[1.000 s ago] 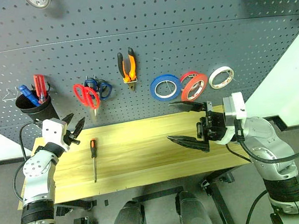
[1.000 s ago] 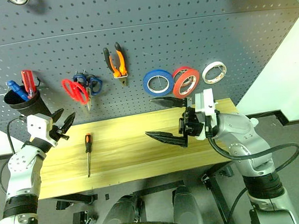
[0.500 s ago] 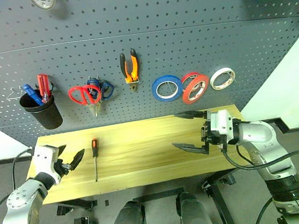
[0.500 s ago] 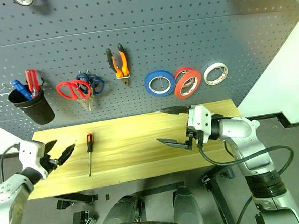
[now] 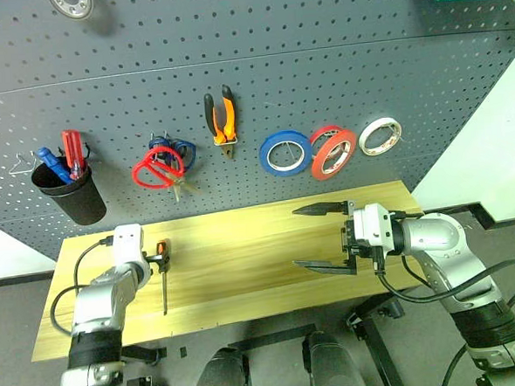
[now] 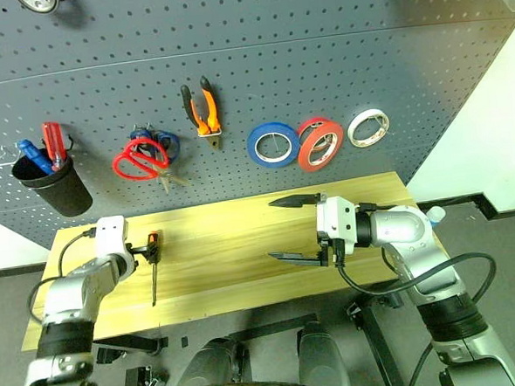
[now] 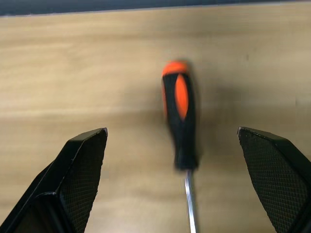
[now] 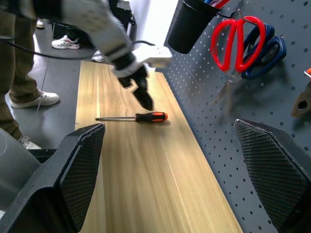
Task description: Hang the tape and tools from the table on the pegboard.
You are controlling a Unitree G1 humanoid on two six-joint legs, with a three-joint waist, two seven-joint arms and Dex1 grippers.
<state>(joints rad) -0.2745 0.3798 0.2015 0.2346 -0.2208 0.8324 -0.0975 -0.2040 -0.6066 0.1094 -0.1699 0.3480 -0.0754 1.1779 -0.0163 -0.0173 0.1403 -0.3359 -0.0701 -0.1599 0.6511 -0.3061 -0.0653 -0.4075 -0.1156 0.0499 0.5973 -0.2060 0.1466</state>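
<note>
Spread wide, the left gripper [image 7: 172, 184] straddles the slim orange-and-black screwdriver [image 7: 180, 119] without touching (bare light wood table [image 5: 243, 246] around); right gripper [image 5: 326, 237] gapes mid-frame.

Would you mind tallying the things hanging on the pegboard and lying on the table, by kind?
Tape rolls: 4 (blue, two red, white)
Scissors: 2 (red-handled, blue-handled)
Pliers: 1
Screwdrivers: 3 (orange-and-black on the table, red and blue in the black cup)
Cup: 1
Total: 11
</note>
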